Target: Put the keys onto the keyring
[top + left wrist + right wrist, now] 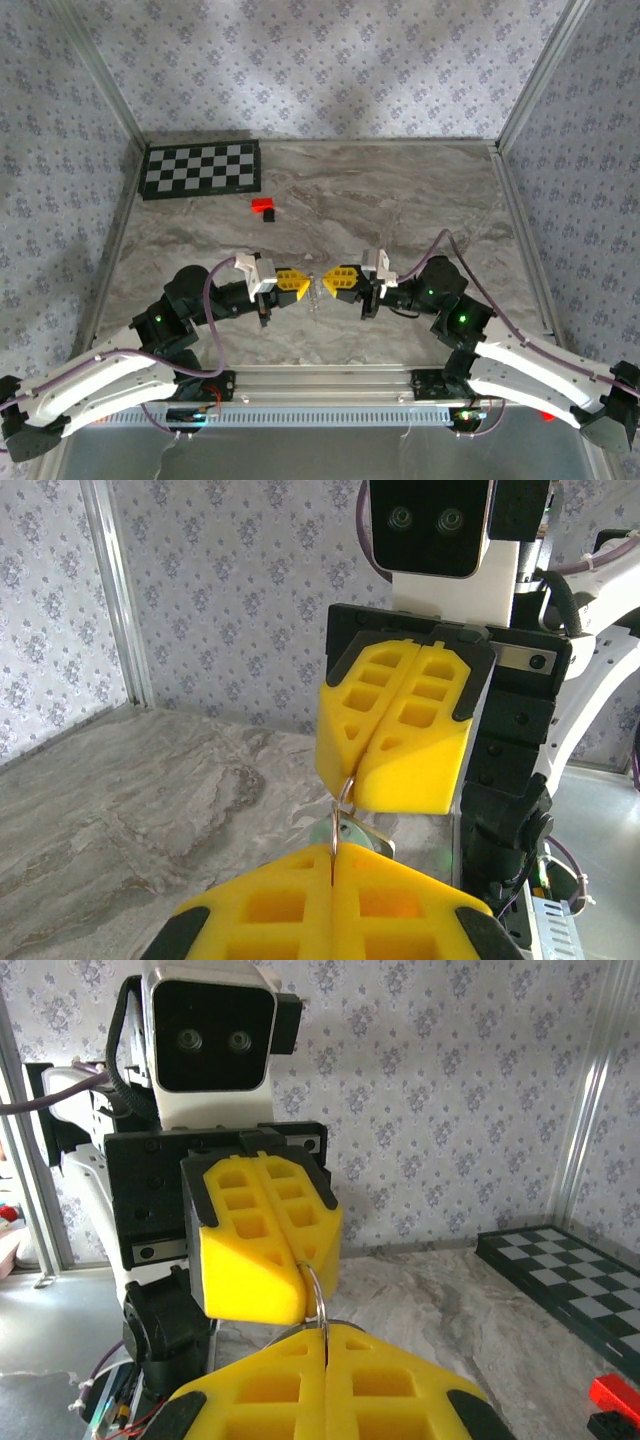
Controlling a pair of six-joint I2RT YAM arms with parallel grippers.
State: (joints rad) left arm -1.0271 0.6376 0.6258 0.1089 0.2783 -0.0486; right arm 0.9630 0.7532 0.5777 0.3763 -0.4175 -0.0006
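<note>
Both jaws are shut tight, each seemingly pinching the thin, stiff keyring between them, on the arm-base side of the red block. The key looks light and slippery to us: we would grip its flat faces.

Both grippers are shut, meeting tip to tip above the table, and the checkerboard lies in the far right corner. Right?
No: the checkerboard lies in the far left corner, as the top view shows. The left gripper and right gripper are indeed shut, tip to tip.
</note>
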